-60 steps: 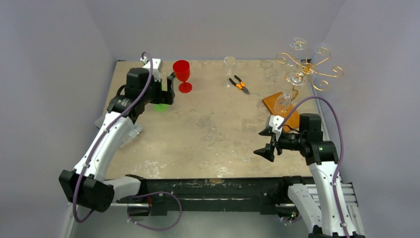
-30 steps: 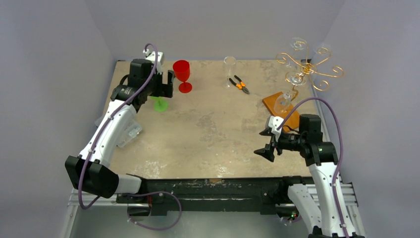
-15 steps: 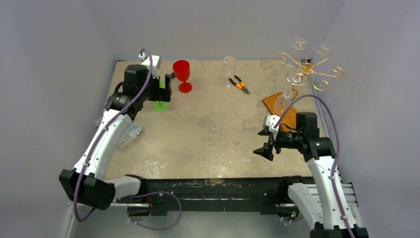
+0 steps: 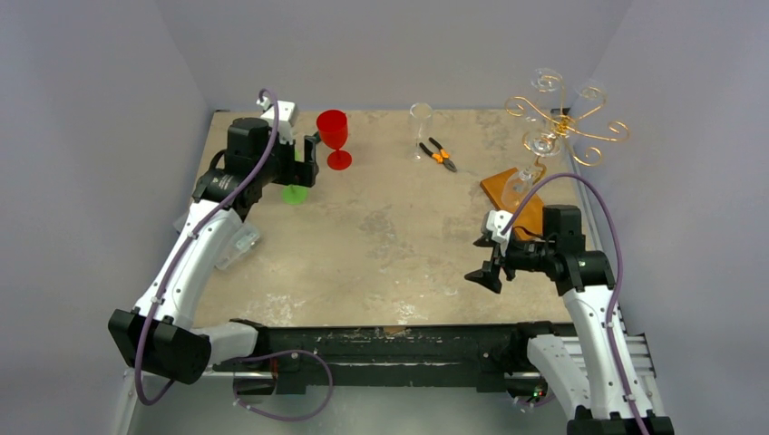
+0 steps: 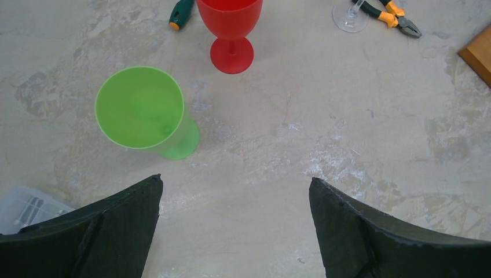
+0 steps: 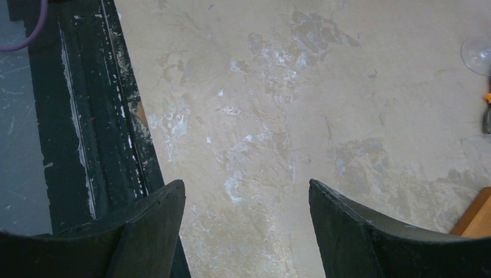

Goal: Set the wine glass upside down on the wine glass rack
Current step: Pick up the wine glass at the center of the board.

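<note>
Our left gripper (image 5: 234, 186), fingers apart, hovers by the green wine glass (image 5: 139, 108) | our right gripper (image 6: 246, 194), fingers apart, empty, near the wine glass rack (image 4: 497, 191).

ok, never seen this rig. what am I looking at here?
Two robot arms bolted at the near edge of a table. The wide shot comes from a fixed camera above and behind them; the other two come from a camera on each wrist, looking past that arm's own fingers. On the table: a green wine glass, a red wine glass, a tall clear glass, pliers and a gold wire rack with clear glasses hung on it. The left gripper hovers open near the green glass; the right gripper is open too. Neither holds anything.
</note>
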### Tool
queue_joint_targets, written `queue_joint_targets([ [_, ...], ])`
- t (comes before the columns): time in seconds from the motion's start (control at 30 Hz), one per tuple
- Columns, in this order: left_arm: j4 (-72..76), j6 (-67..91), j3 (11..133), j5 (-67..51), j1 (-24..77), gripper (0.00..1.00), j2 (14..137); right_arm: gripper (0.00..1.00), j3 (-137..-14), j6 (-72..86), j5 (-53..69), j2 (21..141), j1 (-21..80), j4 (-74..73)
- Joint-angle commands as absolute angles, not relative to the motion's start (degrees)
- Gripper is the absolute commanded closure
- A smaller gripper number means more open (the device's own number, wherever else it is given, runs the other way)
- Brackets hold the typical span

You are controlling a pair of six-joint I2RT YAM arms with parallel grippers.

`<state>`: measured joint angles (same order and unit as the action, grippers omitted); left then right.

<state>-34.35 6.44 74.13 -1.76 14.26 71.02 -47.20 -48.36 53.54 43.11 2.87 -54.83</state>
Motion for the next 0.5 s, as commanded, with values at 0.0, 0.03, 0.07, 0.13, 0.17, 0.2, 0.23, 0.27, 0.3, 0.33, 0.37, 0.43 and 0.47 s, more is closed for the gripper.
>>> queue_joint_targets([
  [0.0,-32.1,6.6,73.5,-2.4,13.8,0.07,69.8,0.25,-46.9,-49.2,54.0,42.6,2.7,-54.5],
  [0.03,-32.2,6.7,73.8,-2.5,13.9,0.08,70.2,0.25,-46.9,-49.1,54.0,42.5,2.6,-54.5],
  [0.07,-32.1,6.7,74.2,-2.6,13.8,0.09,70.7,0.25,-46.9,-49.1,54.0,42.5,2.6,-54.5],
  [0.13,-32.5,7.0,75.6,-2.8,13.7,0.14,72.0,0.25,-46.9,-49.1,54.1,42.5,2.7,-54.4],
  [0.17,-32.9,7.3,76.7,-2.8,13.6,0.16,72.8,0.24,-46.9,-49.1,54.1,42.6,2.6,-54.5],
  [0.2,-33.4,7.6,77.9,-2.8,13.5,0.18,73.7,0.24,-46.9,-49.1,54.2,42.6,2.6,-54.4],
  [0.23,-33.9,7.7,79.1,-2.8,13.4,0.2,74.5,0.24,-46.9,-49.1,54.4,42.7,2.7,-54.4],
  [0.27,-34.4,7.8,80.4,-2.7,13.4,0.23,75.5,0.24,-46.9,-49.2,54.4,42.7,2.7,-54.5],
  [0.3,-34.9,7.9,81.6,-2.6,13.4,0.24,76.3,0.24,-46.9,-49.2,54.4,42.7,2.7,-54.6],
  [0.33,-35.3,8.0,82.8,-2.7,13.4,0.25,77.3,0.25,-46.9,-49.2,54.4,42.6,2.7,-54.6],
  [0.37,-35.8,8.1,84.0,-2.9,13.3,0.26,78.2,0.24,-46.8,-49.2,54.4,42.4,2.7,-54.5],
  [0.43,-36.4,7.7,85.8,-2.2,13.4,0.28,80.4,0.24,-46.8,-49.0,54.4,42.3,2.7,-54.4],
  [0.47,-37.1,7.2,86.8,-0.8,13.4,0.3,82.0,0.25,-46.8,-49.0,54.4,42.3,2.7,-54.4],
])
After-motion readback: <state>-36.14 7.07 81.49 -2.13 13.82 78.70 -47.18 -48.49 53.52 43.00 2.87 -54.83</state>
